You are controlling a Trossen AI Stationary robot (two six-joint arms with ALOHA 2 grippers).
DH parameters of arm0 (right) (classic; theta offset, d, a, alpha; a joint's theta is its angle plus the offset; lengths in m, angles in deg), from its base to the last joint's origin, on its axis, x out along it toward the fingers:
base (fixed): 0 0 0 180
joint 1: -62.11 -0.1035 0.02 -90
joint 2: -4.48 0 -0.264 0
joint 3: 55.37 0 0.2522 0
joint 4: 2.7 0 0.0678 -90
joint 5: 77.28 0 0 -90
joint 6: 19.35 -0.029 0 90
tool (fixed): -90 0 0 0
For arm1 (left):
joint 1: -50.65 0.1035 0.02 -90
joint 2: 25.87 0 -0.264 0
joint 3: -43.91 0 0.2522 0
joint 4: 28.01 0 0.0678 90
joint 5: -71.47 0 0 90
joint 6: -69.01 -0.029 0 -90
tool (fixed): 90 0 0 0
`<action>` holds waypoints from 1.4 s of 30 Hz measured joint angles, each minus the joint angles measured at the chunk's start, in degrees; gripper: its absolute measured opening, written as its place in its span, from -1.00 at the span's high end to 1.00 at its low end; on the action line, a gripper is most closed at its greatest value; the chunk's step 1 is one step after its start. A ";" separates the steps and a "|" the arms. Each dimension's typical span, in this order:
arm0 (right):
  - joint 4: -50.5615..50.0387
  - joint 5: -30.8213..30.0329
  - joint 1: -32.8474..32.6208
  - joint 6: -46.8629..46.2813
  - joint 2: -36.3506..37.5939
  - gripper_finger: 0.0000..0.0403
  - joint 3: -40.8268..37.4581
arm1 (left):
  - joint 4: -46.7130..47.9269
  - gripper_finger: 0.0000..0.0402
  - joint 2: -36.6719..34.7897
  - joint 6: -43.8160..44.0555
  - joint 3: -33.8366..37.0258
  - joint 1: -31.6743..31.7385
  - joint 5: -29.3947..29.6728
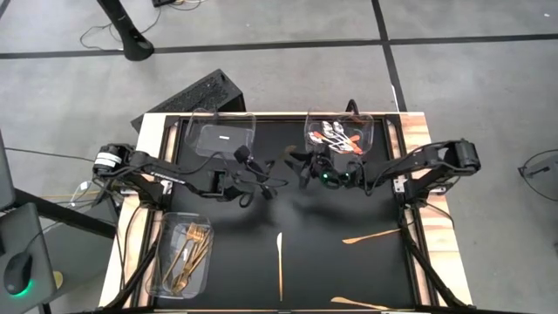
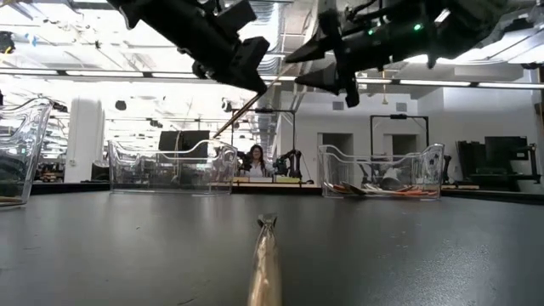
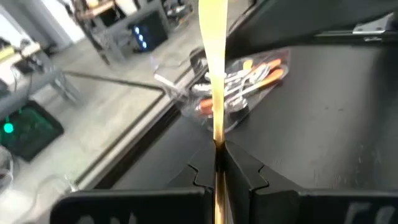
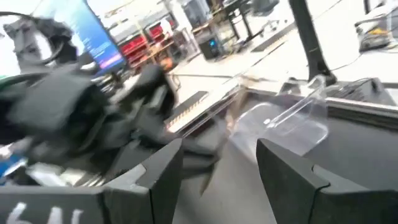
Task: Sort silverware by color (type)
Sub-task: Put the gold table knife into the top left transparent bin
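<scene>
My left gripper [image 3: 216, 163] is shut on a slim gold knife [image 3: 213, 56] and hangs above the table's middle [image 1: 261, 180]. In the low view the knife [image 2: 238, 115] shows as a thin slanted line high above the tabletop. My right gripper [image 4: 219, 165] is open and holds nothing; it hangs just right of the left one [image 1: 302, 170]. At the far right, a clear tray [image 1: 370, 126] holds orange-handled spoons [image 1: 336, 135]. At the near left, another tray [image 1: 161, 262] holds gold forks [image 1: 190, 253]. The far-left tray [image 1: 222, 137] holds no silverware. My left gripper pinches the gold knife between its two fingers [image 3: 242, 168], and a long stretch of the flat blade [image 3: 215, 124] sticks out past the fingertips. The fingers come nearly level from the table's left and lie across the knife. The knife is lifted clear of the table.
A gold knife [image 1: 280, 260] lies on the black mat near the middle front, also close in the low view [image 2: 265, 255]. Another gold utensil [image 1: 370, 235] lies at the right and one [image 1: 357, 303] at the near edge. A person [image 2: 255, 160] sits in the room beyond.
</scene>
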 joint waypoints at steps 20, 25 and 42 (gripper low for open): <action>-1.73 4.39 1.45 13.36 0.09 0.94 2.69 | -1.38 0.88 -0.04 -2.13 -0.04 -0.91 -0.48; -2.46 7.56 1.64 18.30 -0.02 0.97 2.51 | -1.88 0.69 -0.20 -1.44 -0.20 -0.91 -2.46; 3.01 17.16 0.96 29.24 0.00 0.97 2.49 | -1.53 0.51 -0.20 0.02 -0.19 2.38 -24.68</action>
